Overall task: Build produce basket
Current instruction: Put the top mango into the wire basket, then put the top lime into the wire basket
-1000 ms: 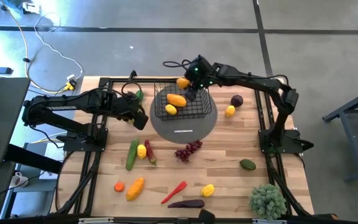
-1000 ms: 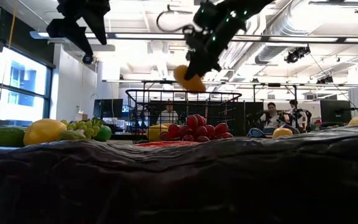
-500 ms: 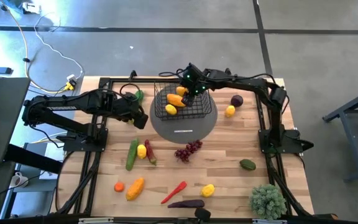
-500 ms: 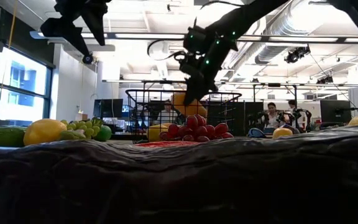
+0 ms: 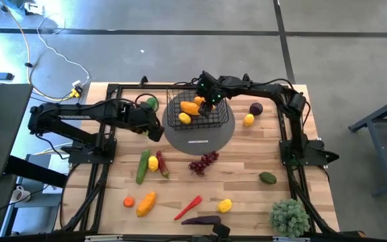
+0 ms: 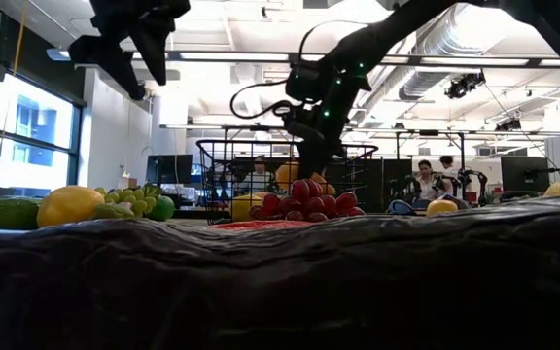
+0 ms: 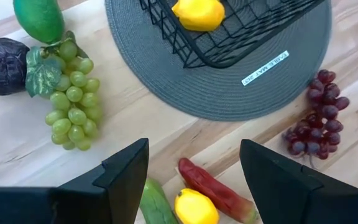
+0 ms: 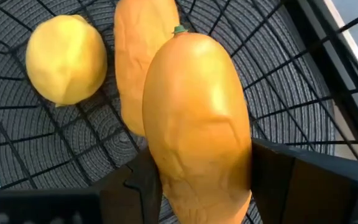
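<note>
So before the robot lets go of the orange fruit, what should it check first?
1. Right gripper shut on the orange fruit: ok.
2. Fruit over the basket, inside its walls: ok.
3. Free spot under the fruit: not ok, another orange fruit lies right beneath; the lemon sits beside it.
4. Basket on the mat: ok.
5. Left gripper out of the way, open, beside the mat: ok.
6. How high the fruit hangs above the basket floor: cannot tell.
</note>
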Tool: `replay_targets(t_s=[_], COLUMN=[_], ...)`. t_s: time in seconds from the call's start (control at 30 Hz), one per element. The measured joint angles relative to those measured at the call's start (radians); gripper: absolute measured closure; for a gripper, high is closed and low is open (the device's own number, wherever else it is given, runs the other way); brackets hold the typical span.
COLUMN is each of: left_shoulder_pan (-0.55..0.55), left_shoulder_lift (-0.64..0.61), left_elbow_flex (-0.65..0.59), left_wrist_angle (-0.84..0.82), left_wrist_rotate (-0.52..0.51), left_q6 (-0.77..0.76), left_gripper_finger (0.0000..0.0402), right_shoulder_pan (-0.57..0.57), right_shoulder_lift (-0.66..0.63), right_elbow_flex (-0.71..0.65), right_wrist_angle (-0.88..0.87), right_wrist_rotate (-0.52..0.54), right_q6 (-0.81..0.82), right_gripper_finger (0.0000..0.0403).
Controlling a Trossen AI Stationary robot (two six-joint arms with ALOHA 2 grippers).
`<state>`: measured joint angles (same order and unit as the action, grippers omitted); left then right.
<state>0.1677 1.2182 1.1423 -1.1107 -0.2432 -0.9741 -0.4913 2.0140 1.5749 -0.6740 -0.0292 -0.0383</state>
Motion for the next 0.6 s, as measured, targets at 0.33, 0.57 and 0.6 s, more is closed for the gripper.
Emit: replay_targets(t_s=[0.33,0.57,0.6], left_shoulder_pan=[0.000,0.005,0.009], left_shoulder_lift=[0.010,0.010,0.010], left_elbow_flex=[0.000,0.000,0.000], left_wrist_angle=[0.000,0.000,-0.001], left_wrist_rotate=[0.005,0.008,0.008], left_q6=[0.016,0.008,0.008], left_gripper_finger=[0.0158,0.0158,0.0158], right_shoulder_pan=[0.000,0.000,0.000], right_shoulder_lift=[0.000,-0.009,-0.009], right_elbow_flex=[0.000,0.006,0.013], right_wrist_angle=[0.005,-0.005,-0.005], right_wrist_rotate=[0.046,0.038,0.037], right_q6=[0.023,0.032,0.031], right_gripper_finger=[0.0140,0.0117,0.0117])
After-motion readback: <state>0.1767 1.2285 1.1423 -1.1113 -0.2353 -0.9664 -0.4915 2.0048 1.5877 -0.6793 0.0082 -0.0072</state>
